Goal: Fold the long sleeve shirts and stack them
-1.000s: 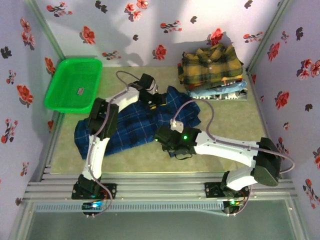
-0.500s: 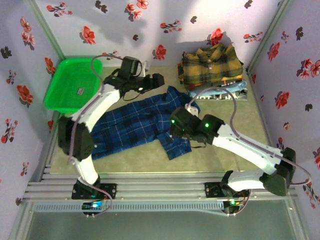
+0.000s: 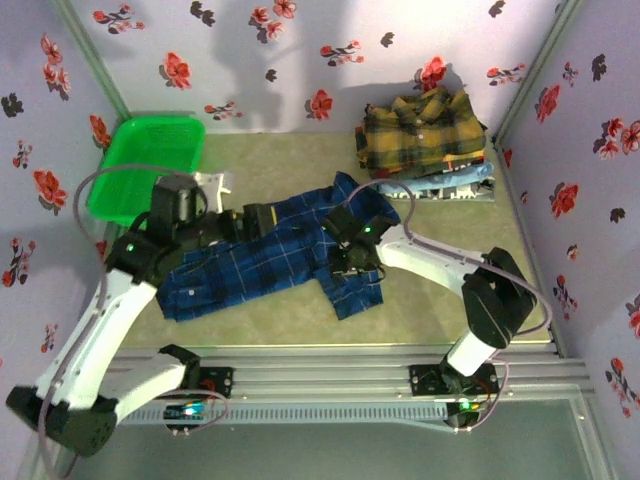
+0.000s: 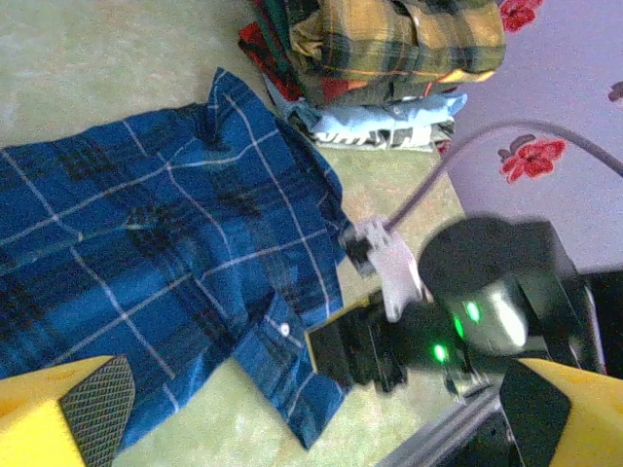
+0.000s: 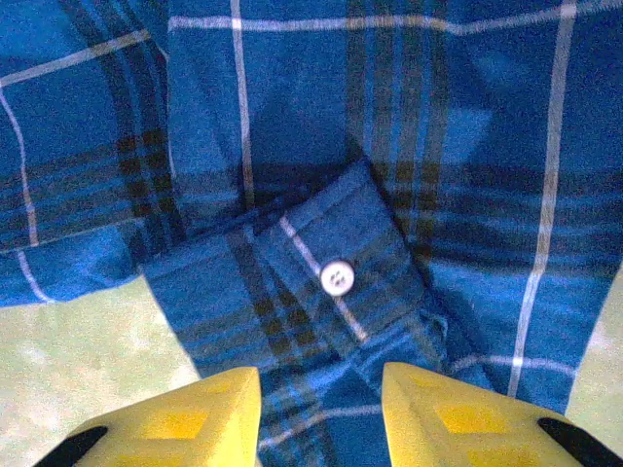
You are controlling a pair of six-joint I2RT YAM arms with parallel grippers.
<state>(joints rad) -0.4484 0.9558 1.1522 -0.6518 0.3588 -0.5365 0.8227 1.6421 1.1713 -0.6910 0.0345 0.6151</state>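
Dark blue plaid button-up shirt (image 3: pixel 285 262) lies rumpled at centre of bench (image 3: pixel 440 295). Left claw (image 3: pixel 258 218) spread wide, empty, above shirt's left part. Right claw (image 5: pixel 321 420) part-spread over buttoned cuff (image 5: pixel 336 277), pinching nothing. Risk: closing here catches doubled layers under cuff, drags body, skews fold.

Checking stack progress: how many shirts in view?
At least 5: blue plaid shirt spread at centre; mustard plaid shirt folded far right; red, light blue and black-and-white shirts beneath it. More may be hidden there.

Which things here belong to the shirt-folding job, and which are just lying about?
Job in hand:
dark blue plaid shirt, spread out
mustard plaid shirt, folded
red, light blue and black-and-white shirts, folded beneath it

Lying about:
green basket
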